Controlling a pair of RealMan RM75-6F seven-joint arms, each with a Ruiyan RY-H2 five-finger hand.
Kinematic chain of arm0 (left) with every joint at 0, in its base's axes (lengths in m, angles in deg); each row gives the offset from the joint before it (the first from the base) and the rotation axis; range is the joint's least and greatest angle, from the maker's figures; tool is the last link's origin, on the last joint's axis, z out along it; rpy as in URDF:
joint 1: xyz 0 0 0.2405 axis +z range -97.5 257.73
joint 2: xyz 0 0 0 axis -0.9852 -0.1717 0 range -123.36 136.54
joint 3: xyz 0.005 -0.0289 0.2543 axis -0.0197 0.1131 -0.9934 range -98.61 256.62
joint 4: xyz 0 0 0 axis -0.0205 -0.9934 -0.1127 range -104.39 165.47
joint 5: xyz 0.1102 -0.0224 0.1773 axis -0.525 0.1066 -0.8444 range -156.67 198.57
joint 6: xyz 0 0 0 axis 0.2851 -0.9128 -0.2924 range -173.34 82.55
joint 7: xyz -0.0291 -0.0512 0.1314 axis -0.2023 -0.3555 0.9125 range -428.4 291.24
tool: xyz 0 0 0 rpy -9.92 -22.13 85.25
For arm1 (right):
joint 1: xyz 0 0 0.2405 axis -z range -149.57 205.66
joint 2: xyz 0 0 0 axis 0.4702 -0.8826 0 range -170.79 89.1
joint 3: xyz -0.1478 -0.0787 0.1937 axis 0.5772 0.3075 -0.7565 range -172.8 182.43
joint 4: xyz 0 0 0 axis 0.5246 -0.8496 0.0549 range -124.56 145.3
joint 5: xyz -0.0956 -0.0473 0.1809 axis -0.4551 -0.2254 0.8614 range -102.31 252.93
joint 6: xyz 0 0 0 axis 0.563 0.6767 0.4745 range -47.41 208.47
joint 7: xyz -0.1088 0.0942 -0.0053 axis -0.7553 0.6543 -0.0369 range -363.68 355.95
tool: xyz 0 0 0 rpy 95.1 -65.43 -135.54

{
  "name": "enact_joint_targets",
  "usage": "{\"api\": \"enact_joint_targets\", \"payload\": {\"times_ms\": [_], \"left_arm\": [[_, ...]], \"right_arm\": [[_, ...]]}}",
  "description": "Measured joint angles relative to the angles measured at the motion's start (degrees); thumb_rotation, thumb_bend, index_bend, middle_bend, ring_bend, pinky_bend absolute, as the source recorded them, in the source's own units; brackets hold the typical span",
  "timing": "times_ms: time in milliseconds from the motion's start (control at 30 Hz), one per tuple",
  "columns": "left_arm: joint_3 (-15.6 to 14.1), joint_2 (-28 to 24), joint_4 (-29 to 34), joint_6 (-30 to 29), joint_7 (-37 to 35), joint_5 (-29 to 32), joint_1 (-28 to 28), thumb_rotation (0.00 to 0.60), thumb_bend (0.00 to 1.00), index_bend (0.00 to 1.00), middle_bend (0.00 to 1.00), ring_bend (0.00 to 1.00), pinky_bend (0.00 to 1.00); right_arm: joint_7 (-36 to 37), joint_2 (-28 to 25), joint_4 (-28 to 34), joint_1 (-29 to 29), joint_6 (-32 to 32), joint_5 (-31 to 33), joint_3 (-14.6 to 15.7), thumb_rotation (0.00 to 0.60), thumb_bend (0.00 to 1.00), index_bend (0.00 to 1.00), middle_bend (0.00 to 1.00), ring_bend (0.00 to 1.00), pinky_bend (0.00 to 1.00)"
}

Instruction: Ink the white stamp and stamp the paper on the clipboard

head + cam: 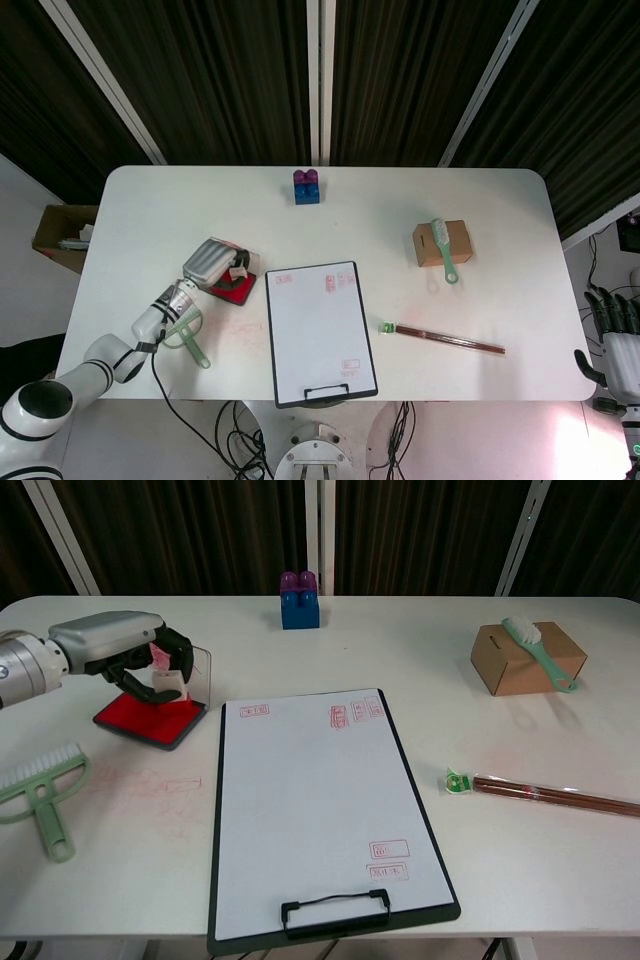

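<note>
My left hand (115, 648) (210, 262) grips the white stamp (163, 683) (238, 272) and holds it over the red ink pad (148, 720) (233, 291) at the table's left. I cannot tell whether the stamp touches the pad. The pad's clear lid (203, 675) stands upright behind it. The clipboard (322, 813) (319, 332) lies in the middle with white paper bearing several red stamp marks near its top and bottom. My right hand (615, 338) hangs off the table's right edge, fingers apart and holding nothing.
A green brush (43, 792) lies near the front left. A blue and purple block (299, 600) stands at the back. A cardboard box (527, 657) with a green brush (536, 648) on it sits at the right. Wrapped chopsticks (545, 794) lie right of the clipboard.
</note>
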Motion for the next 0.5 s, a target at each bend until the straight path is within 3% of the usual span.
{"api": "enact_joint_targets", "payload": {"times_ms": [500], "left_arm": [[0.2,0.1,-0.5,-1.1,-2.1,0.3,0.2,0.600,0.49,0.65,0.66,1.00,0.98]], "right_arm": [[0.6,0.2,-0.5,0.1,0.1,0.0,0.0,0.600,0.24,0.00,0.00,0.00,0.00]]}}
